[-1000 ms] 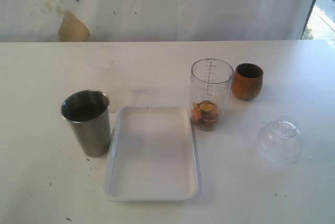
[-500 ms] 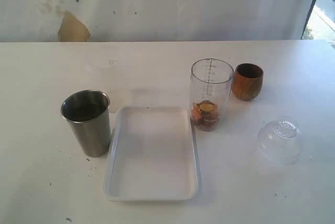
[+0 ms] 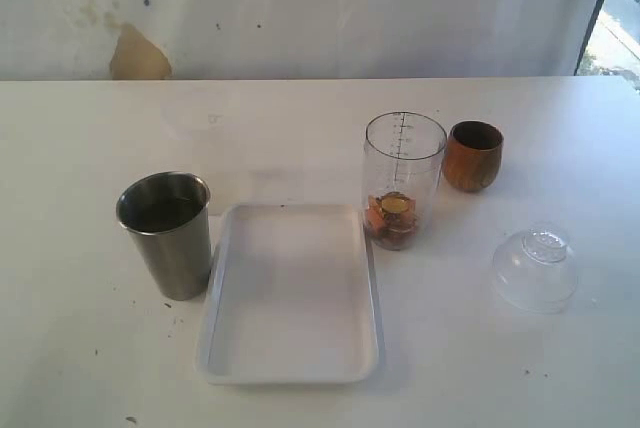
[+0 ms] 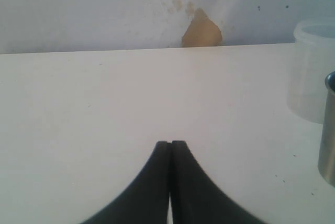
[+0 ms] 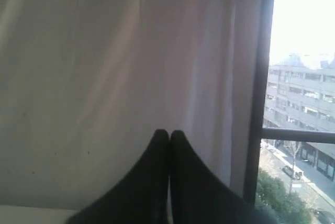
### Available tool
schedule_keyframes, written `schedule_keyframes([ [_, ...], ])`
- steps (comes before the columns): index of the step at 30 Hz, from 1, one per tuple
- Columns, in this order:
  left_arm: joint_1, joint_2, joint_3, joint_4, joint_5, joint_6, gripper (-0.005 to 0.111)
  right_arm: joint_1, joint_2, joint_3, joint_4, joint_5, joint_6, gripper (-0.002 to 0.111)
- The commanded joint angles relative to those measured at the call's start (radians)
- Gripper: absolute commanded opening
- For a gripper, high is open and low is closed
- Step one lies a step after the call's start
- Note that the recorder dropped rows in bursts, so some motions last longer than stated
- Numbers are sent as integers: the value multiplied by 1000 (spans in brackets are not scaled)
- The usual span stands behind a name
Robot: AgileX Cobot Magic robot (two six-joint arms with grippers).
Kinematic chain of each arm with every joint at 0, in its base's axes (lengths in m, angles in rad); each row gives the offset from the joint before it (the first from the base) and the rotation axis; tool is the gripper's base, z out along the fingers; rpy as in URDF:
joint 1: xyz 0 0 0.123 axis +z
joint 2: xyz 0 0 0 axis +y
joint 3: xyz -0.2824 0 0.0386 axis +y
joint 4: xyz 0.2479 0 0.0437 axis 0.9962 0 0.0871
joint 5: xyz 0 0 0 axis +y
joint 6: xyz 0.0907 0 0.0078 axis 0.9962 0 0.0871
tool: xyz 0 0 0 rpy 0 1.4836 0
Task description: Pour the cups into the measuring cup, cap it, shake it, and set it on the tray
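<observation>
The brushed-steel tumbler stands upright to the left of the white tray; its edge also shows in the left wrist view. The measuring cup stands uncapped by the tray's far right corner, with orange and brown pieces in its bottom. Just to its right sits the brown wooden cup. Neither gripper appears in the exterior view. My left gripper is shut and empty above bare table, short of the tumbler. My right gripper is shut and empty, facing a curtain and a window.
A clear dome-shaped lid rests on the table at the right, nearer than the wooden cup. A cloudy translucent container stands behind the tumbler in the left wrist view. A white wall with a brown patch backs the table.
</observation>
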Motion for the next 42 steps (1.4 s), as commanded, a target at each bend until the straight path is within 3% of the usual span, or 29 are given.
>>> schedule_keyframes([
  [1,4,-5,6,-7,-2,-4,0,7,-29,56,345,-47,-346,0],
  [6,4,-5,6,-7,-2,-4,0,7,-55,164,916,-285,-1016,0],
  [9,4,-5,6,-7,-2,-4,0,7,-68,250,1077,-391,-1218,0],
  [16,4,-5,6,-7,-2,-4,0,1,-93,407,1125,-319,-1238,0],
  [23,4,-5,6,-7,-2,-4,0,-29,-198,519,1445,-249,-1441,0],
  [30,4,-5,6,-7,-2,-4,0,-29,-227,519,1465,-151,-1475,0],
  [42,4,-5,6,-7,-5,-4,0,-81,-317,519,1464,198,-1425,0],
])
